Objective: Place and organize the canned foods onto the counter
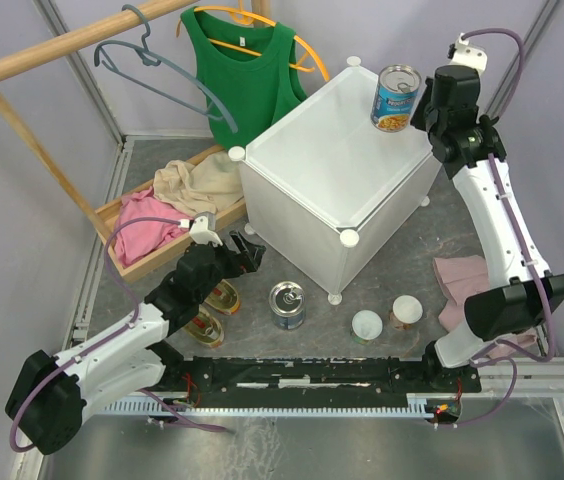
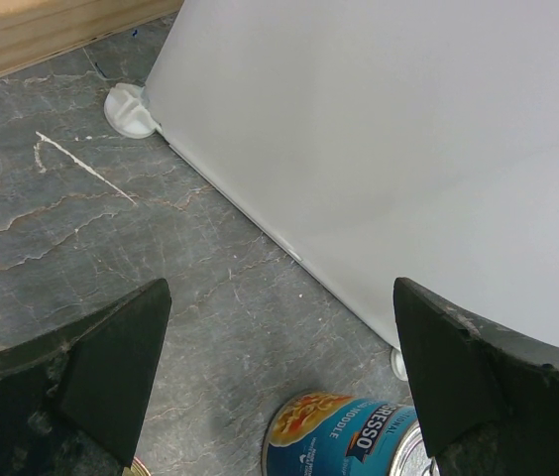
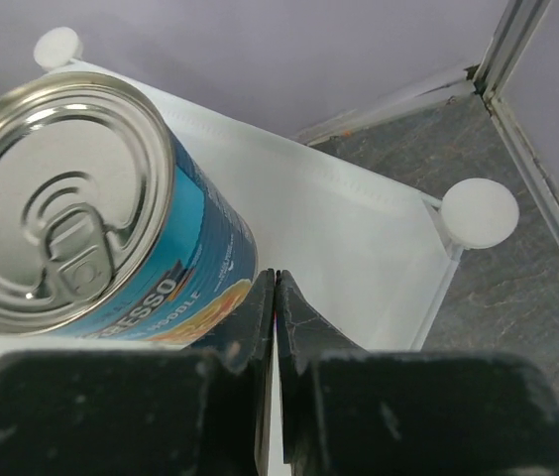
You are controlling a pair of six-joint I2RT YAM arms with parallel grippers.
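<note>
Gleaming steel can point(image 1: 396, 97) — blue-labelled, upright

My views are bright and even, shadows soft. The white cube-shaped cabinet point(image 1: 332, 150) washes out; my black left fingers point(image 2: 111, 377) blur slightly.

Fixed view high overhead, left wrist view low beside counter point(image 2: 408, 149), right wrist close above it

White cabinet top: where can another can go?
The white cube-shaped cabinet is bare on top from its left and near corner knobs inward. Crowded at far right corner: tall blue-labelled steel can, shut right pincer beside it.
</note>
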